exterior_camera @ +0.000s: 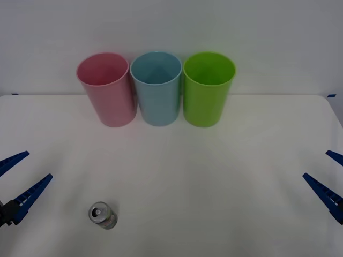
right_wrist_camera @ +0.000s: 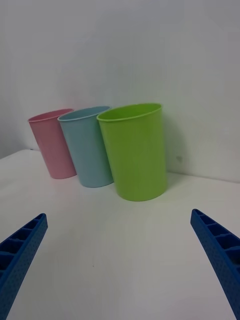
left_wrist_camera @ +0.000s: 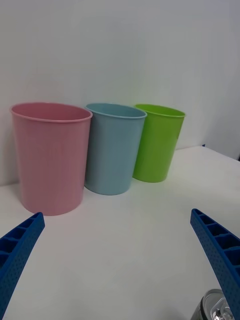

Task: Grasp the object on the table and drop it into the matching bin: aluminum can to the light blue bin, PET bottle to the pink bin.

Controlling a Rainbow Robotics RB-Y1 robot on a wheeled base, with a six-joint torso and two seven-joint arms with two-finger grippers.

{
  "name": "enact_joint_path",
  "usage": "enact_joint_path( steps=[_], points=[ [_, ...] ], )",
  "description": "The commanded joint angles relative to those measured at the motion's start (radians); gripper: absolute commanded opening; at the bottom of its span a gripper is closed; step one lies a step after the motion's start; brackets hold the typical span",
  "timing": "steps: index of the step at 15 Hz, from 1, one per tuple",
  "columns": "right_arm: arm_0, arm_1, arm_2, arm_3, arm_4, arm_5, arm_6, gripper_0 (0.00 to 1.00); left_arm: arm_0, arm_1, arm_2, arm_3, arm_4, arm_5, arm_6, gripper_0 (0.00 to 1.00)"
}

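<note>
The aluminum can (exterior_camera: 103,215) stands upright on the white table (exterior_camera: 214,176) near its front left, silver top up. Part of the can (left_wrist_camera: 211,306) shows beside one finger in the left wrist view. My left gripper (exterior_camera: 39,165) hovers open at the left edge, a short way left of the can and apart from it. My right gripper (exterior_camera: 315,164) is open at the far right with nothing between its fingers. The pink bin (exterior_camera: 107,91) and the light blue bin (exterior_camera: 157,91) stand side by side at the back.
A lime green bin (exterior_camera: 208,91) stands right of the light blue one, all three close together against the white back wall. Both wrist views show the row: pink bin (left_wrist_camera: 50,160), light blue bin (left_wrist_camera: 112,150), green bin (right_wrist_camera: 135,150).
</note>
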State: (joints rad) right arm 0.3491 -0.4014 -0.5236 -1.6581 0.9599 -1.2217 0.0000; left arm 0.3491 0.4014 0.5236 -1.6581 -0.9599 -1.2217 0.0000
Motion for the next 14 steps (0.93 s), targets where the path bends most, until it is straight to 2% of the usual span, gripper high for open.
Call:
enact_joint_path(
  steps=[1, 3, 9, 11, 14],
  points=[
    [0.000, 0.000, 0.000, 0.000, 0.000, 0.000, 0.000, 1.00, 0.000, 0.000, 0.000, 0.000, 0.000, 0.000, 0.000, 1.00],
    [0.000, 0.000, 0.000, 0.000, 0.000, 0.000, 0.000, 1.00, 0.001, -0.033, -0.001, 0.001, 0.004, 0.001, 0.000, 1.00],
    [0.000, 0.000, 0.000, 0.000, 0.000, 0.000, 0.000, 1.00, 0.019, -0.010, -0.016, -0.008, 0.020, 0.008, -0.006, 1.00],
    [0.000, 0.000, 0.000, 0.000, 0.000, 0.000, 0.000, 1.00, 0.036, 0.027, -0.024, -0.008, 0.018, 0.004, -0.006, 1.00],
    [0.000, 0.000, 0.000, 0.000, 0.000, 0.000, 0.000, 1.00, 0.064, 0.125, -0.043, -0.002, 0.020, 0.004, 0.000, 1.00]
  ],
)
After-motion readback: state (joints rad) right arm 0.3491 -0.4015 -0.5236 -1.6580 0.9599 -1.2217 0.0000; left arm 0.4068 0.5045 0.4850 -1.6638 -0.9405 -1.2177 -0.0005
